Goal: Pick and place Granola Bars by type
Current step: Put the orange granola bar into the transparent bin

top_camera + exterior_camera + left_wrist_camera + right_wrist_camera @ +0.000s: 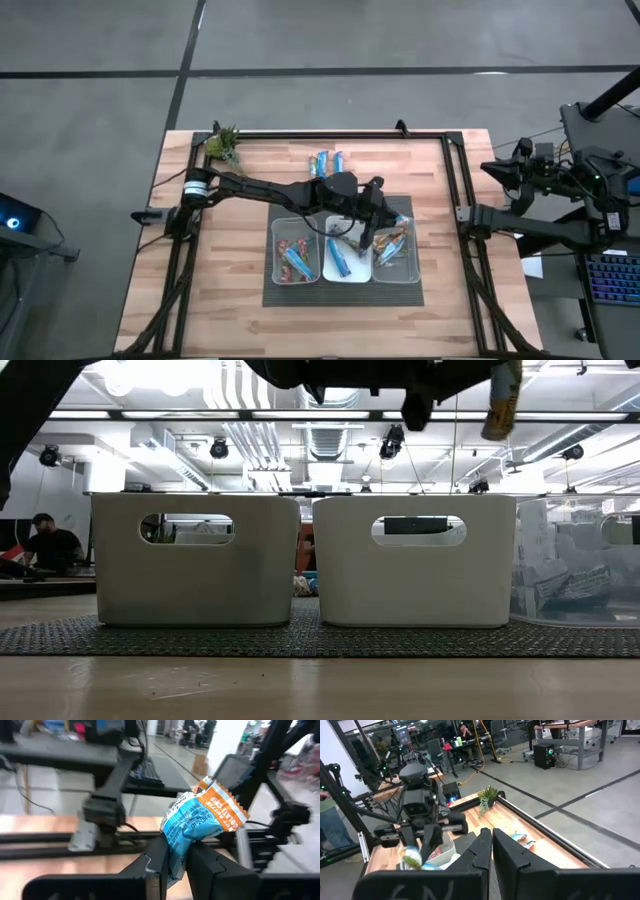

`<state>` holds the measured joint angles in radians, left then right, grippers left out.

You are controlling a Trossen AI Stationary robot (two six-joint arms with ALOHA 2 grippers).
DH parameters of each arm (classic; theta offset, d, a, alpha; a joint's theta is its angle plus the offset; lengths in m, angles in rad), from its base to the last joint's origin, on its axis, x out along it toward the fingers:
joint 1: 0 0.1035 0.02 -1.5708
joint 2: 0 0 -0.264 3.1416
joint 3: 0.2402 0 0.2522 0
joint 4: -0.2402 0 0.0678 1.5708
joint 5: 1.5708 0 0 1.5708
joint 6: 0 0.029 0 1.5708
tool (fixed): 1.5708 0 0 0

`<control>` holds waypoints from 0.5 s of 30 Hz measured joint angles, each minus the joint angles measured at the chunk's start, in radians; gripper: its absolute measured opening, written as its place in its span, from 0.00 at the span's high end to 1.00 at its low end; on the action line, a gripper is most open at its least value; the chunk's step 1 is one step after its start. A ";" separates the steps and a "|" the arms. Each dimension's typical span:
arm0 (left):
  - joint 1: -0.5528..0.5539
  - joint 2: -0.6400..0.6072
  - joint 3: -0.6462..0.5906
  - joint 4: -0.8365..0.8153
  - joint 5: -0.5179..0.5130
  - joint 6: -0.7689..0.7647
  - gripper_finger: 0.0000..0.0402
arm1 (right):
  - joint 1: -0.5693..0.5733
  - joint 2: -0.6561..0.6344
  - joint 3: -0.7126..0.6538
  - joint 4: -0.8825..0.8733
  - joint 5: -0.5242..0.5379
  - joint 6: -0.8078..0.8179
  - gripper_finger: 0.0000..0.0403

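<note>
My left gripper (176, 866) reaches out over the three bins (345, 278) and is shut on a blue granola bar with an orange end (200, 815). The same bar shows high above the bins in the low view (503, 398) and near the right bin in the high view (399, 222). Red-and-blue bars lie in the left bin (293, 256), blue ones in the middle bin (343, 258), and blue-and-orange ones in the right bin (392, 250). Three loose blue bars (329, 161) lie flat on the table farther back. My right gripper (491, 851) is shut and waits off the table's right edge. My left gripper pinches the bar's blue half (175, 851) between its two fingers (159, 862). The fingers point level toward the table's right side. The orange end (226, 806) sticks out past the fingertips, crumpled and tilted. The bar is lifted clear above the bins.
The bins stand side by side on a dark mat (340, 292) at the middle of the wooden table. A small green plant (224, 146) stands at the far left corner. A black rail frame (455, 190) runs round the table.
</note>
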<state>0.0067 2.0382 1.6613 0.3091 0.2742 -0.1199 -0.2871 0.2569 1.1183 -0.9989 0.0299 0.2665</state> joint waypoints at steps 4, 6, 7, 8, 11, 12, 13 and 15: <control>0.000 0.024 0.000 0.013 0.042 -0.087 0.91 | 0.000 0.000 0.000 0.000 0.000 0.001 0.98; 0.000 0.028 -0.002 0.005 0.063 -0.125 0.91 | 0.000 0.000 0.000 0.000 0.000 0.003 0.98; 0.000 0.039 -0.002 0.012 0.066 -0.141 0.91 | 0.000 0.000 0.000 0.000 0.000 0.003 0.98; 0.000 0.045 -0.001 0.026 0.071 -0.162 0.91 | 0.000 0.000 0.000 0.000 0.000 0.003 0.98; 0.000 0.058 0.001 0.016 0.098 -0.254 0.91 | 0.000 0.000 0.000 0.000 0.000 0.003 0.98; 0.000 0.068 0.005 0.019 0.106 -0.271 0.91 | 0.000 0.000 0.000 0.000 0.000 0.003 0.98; 0.000 0.074 0.006 0.023 0.111 -0.283 0.91 | 0.000 0.000 0.000 0.000 0.000 0.002 0.98; 0.000 0.084 0.008 0.016 0.139 -0.310 0.91 | 0.000 0.000 0.000 0.000 0.000 0.001 0.98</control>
<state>0.0067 2.1226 1.6691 0.3255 0.4127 -0.4297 -0.2871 0.2569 1.1183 -0.9989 0.0299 0.2672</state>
